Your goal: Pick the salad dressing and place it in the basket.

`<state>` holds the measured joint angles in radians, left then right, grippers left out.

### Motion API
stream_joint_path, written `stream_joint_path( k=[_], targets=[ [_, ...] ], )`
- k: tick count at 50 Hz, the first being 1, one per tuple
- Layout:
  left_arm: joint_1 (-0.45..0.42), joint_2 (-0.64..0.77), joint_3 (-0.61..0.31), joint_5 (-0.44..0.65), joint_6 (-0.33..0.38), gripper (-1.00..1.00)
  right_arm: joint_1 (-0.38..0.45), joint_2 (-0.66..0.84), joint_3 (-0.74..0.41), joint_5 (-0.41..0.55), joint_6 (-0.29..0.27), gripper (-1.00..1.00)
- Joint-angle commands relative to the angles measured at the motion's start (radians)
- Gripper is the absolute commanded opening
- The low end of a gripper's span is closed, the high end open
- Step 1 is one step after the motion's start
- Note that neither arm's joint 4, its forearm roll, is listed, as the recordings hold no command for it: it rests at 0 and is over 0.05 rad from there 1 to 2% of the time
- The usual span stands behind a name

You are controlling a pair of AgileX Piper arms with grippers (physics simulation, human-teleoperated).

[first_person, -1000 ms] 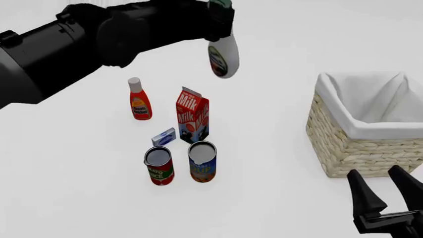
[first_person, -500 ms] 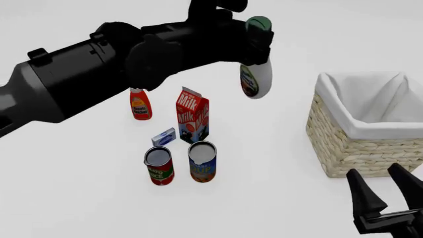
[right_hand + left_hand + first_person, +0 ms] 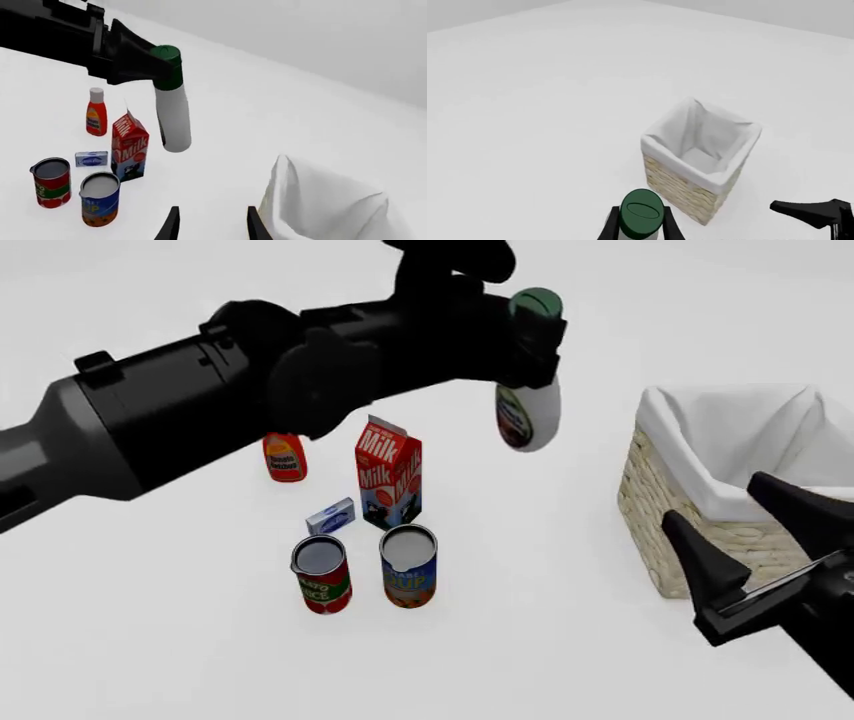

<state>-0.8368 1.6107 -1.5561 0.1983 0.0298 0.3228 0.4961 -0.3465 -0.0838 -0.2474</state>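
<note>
White worktop [image 3: 160, 660] carries everything; tan wicker basket [image 3: 707, 540] with its white cloth lining stands at the right in the front view, well apart from the groceries; the black left arm [image 3: 200, 410] reaches across from the left, and its gripper [image 3: 531, 332] has its fingers closed on the neck of the dressing [image 3: 527, 415], just under the dark green cap; the bottle hangs in the air, clear of the worktop, between the groceries and the basket, short of the rim; the right gripper [image 3: 754, 540] sits low at the right, in front of the basket, its fingers spread apart and holding nothing; below the bottle and to its left stands the milk carton [image 3: 388, 472], upright; the red bottle [image 3: 282, 457] stands left of the carton, partly hidden by the arm; two open cans stand nearest the camera, one red-labelled [image 3: 322, 574] and one blue-labelled [image 3: 408, 565], side by side; a small blue box [image 3: 330, 516] lies just left of the carton, behind the red-labelled can.
</note>
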Motion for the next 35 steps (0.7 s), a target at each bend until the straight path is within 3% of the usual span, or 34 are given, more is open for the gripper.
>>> stream_joint_path(
  k=[1,15,35],
  targets=[
    [-0.014,-0.009,0.001,-0.008,0.012,-1.00,0.071,0.121,-0.175,0.069,-0.050,1.00],
    [-0.028,-0.022,0.015,-0.016,-0.005,-1.00,0.112,0.232,-0.291,0.055,-0.047,1.00],
    [-0.048,-0.034,0.028,-0.024,-0.023,-1.00,0.128,0.330,-0.330,-0.025,-0.060,1.00]
  ],
)
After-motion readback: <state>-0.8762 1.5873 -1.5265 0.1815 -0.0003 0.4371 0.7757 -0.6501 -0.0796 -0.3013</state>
